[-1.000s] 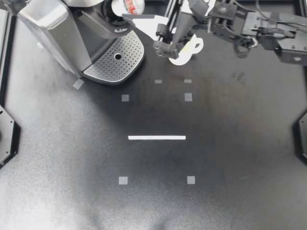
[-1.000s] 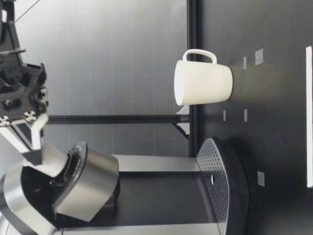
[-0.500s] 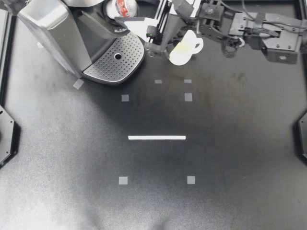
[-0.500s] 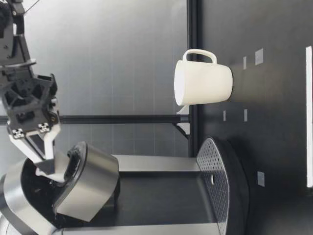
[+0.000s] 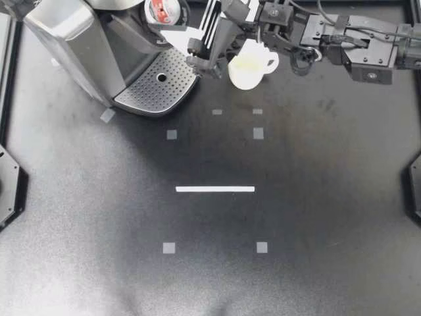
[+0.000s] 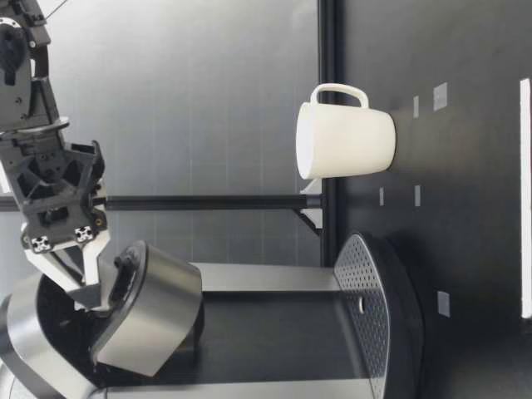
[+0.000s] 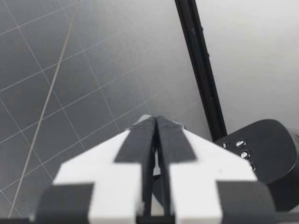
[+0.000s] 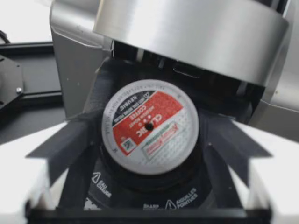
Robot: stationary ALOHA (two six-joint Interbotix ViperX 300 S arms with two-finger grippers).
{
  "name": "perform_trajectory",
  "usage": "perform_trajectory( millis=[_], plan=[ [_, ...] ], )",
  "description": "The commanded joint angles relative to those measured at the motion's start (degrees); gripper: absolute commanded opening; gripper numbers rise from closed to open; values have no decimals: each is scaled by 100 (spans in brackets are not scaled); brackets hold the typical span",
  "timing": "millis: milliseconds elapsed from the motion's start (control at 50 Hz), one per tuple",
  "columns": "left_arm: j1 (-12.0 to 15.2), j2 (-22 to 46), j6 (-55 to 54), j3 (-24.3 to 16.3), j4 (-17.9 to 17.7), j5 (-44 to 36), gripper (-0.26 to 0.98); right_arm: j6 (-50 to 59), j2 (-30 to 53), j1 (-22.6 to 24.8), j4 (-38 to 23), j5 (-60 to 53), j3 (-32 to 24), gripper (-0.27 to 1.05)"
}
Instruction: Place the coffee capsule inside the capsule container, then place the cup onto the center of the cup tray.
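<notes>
Right gripper (image 5: 168,16): one; two white fingers with dark pads, open wide around the coffee capsule (image 5: 161,9) on opposite sides.
Coffee capsule: one; round, with a red-and-white foil top and a small dark dot at its centre. It sits between the right fingers, directly over the capsule container (image 8: 117,189); whether it is seated cannot be told.
Capsule container: one; a dark round well just under the right fingertips, beneath the raised brushed-metal lid (image 8: 187,32).
Left gripper (image 7: 155,120): one; two fingers pressed together with nothing between them, facing a gridded wall. Three small buttons (image 7: 245,154) sit on a dark rounded panel beside it.
Cup (image 5: 247,66): one; plain smooth white with a single loop handle. It stands upright on the table (image 5: 316,217), under the right arm's wrist and apart from the fingertips.
Cup tray (image 5: 161,79): one; rounded perforated metal with one larger hole, below the right gripper and beside the cup.
Coffee machine (image 5: 72,39): one; silver and black.
Table marks: eight pale squares (image 5: 172,134) and one white strip (image 5: 215,189) on matte black.
</notes>
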Motion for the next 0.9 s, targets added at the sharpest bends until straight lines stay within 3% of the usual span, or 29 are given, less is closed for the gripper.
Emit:
perform_trajectory(
  millis=[0, 440, 880],
  plan=[
    [18, -26, 9, -53, 26, -9, 7, 0, -132, -44, 0, -114, -114, 75],
    [35, -105, -18, 97, 44, 0, 7, 44, -422, -44, 62, -132, 237, 75],
    [650, -360, -721, 475, 237, -9, 7, 220, -1450, 272, 70, -1011, 1274, 75]
  ],
)
